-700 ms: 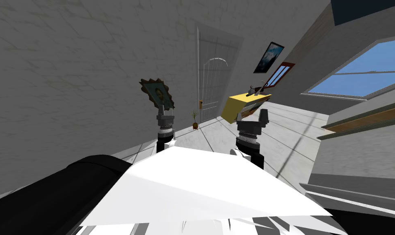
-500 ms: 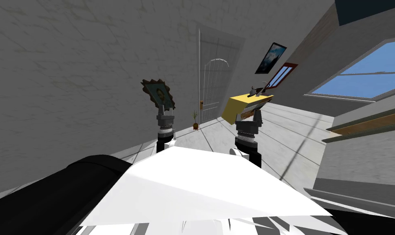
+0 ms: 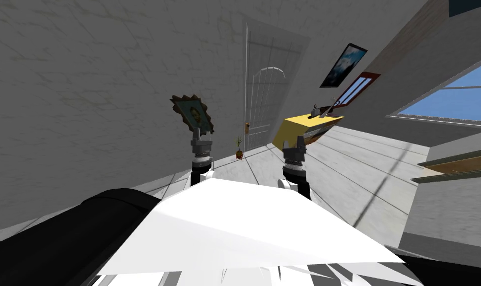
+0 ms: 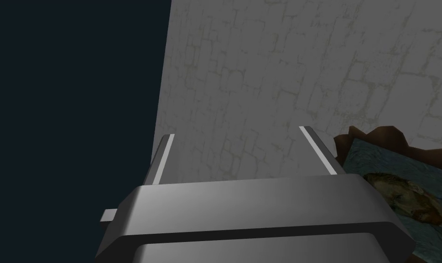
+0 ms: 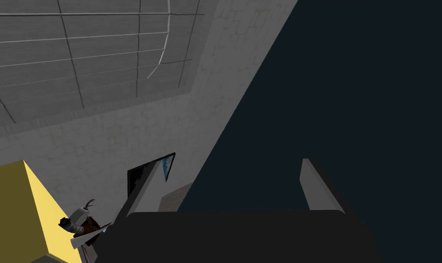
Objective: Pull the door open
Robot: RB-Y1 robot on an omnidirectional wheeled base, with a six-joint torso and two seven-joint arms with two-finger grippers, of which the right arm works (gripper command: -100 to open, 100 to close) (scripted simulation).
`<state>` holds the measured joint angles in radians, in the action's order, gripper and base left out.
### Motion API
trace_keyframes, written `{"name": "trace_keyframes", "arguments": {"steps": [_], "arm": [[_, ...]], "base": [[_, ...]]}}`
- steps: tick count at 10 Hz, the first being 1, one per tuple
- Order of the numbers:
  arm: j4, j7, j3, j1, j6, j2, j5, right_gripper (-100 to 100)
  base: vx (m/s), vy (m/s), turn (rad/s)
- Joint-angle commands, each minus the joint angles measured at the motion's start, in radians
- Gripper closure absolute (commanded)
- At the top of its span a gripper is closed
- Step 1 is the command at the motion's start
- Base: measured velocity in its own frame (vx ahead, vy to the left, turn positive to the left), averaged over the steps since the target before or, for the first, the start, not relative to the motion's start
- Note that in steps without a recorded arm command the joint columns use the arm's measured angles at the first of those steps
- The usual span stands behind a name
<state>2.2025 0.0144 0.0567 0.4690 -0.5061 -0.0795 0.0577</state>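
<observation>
Approach continues as the pale grey panelled door [image 3: 266, 94], apparently shut, stands upper centre in the head view, larger after my base's move, well apart from the left gripper [image 3: 201, 132] and the newly rolled right gripper [image 3: 294, 144], both with fingers spread and empty.

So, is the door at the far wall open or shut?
Shut, it seems: the door lies flush, with no gap along its edges.
</observation>
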Motion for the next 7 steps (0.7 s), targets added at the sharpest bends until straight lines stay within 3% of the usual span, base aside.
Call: {"name": "trace_keyframes", "arguments": {"steps": [1,7], "arm": [[-0.028,0.030,-0.003,-0.018,0.008,-0.007,-0.008,-100],[-0.164,0.149,-0.012,-0.088,0.015,-0.037,-0.041,-100]], "base": [[0.084,-0.009,0.058],[0.091,-0.008,0.078]]}}
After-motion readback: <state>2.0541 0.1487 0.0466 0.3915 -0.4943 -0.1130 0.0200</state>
